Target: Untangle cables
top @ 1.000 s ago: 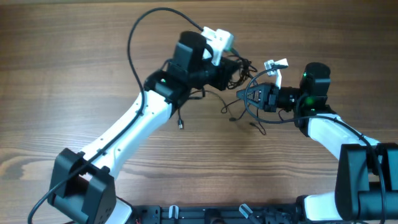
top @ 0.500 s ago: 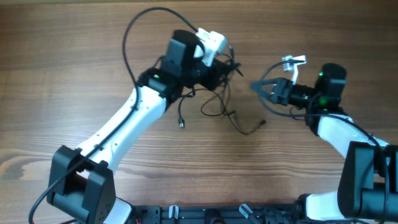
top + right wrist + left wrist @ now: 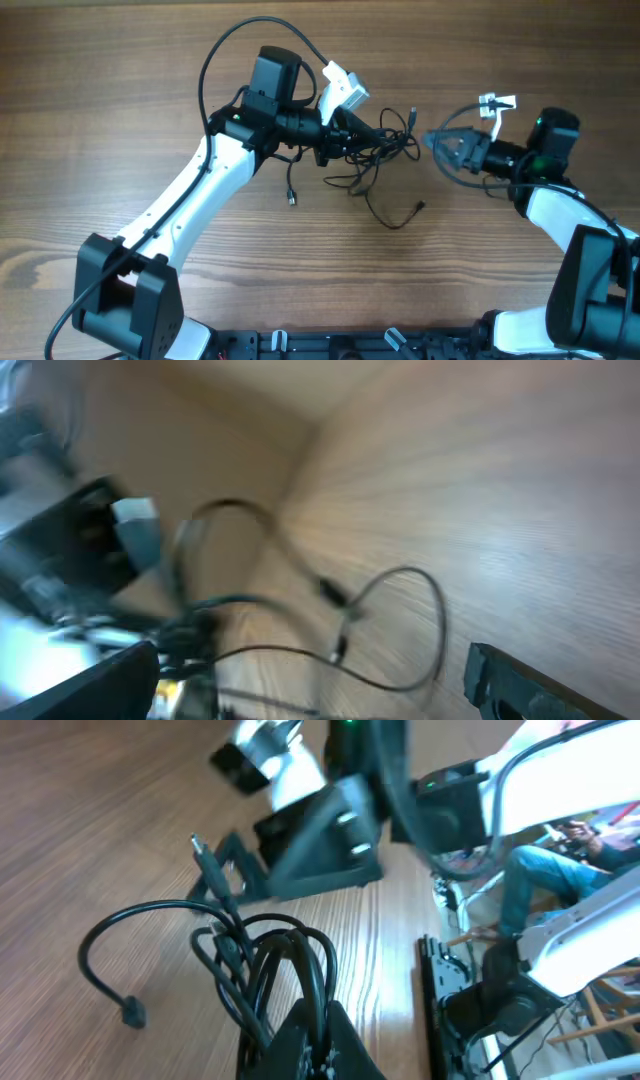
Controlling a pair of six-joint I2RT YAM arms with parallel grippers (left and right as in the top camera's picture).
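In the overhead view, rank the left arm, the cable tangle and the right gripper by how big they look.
1. left arm, by far the largest
2. cable tangle, counting its spread strands
3. right gripper, open, the smallest

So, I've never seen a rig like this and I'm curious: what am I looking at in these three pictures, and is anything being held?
These are two white robot arms at a wooden table, each ending in a pair of fingers. The wide picture looks straight down from above; the other two come from a camera on each wrist, looking along that arm's own fingers. Above the table hangs a tangle of thin black cables with small plugs. The left fingers are shut on the knotted part, seen close up in the left wrist view. The right fingers stand open beside the tangle, holding nothing; that wrist's picture is blurred. One loose strand trails toward the arms' bases.
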